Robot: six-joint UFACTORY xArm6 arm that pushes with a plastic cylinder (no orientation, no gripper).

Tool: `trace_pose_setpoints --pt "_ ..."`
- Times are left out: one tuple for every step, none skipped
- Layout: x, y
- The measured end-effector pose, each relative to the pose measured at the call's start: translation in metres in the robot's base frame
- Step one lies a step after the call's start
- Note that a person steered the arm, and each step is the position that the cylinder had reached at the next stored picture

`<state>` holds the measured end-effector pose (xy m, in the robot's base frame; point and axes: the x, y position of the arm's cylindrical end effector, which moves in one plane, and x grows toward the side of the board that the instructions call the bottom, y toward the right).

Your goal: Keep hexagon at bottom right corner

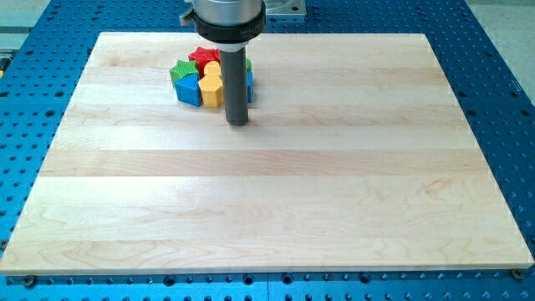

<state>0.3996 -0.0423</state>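
Observation:
A tight cluster of small blocks sits near the view's top, left of centre, on the wooden board (276, 192). It holds a red star (203, 56), a green block (182, 70), a blue block (189, 90) and a yellow block (212, 86), whose shape I cannot be sure of. A sliver of blue and green shows at the rod's right side (250, 84). I cannot tell which block is the hexagon. My tip (238, 123) stands just to the lower right of the cluster, close to the yellow block. The rod hides part of the cluster.
The board lies on a blue perforated table (501, 100). The arm's grey flange (230, 18) hangs over the board's top edge above the cluster.

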Motion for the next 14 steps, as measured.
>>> trace_pose_setpoints --pt "0.0 0.0" --pt "0.001 0.0" --pt "0.001 0.0" --pt "0.014 0.003" --pt "0.06 -0.017" --pt "0.069 -0.087" --pt "0.044 -0.161" --pt "0.011 -0.207" --pt "-0.02 -0.22" --pt "-0.063 -0.21" --pt "-0.091 -0.18" --pt "-0.095 -0.116" --pt "-0.082 -0.054" --pt "-0.077 -0.039"
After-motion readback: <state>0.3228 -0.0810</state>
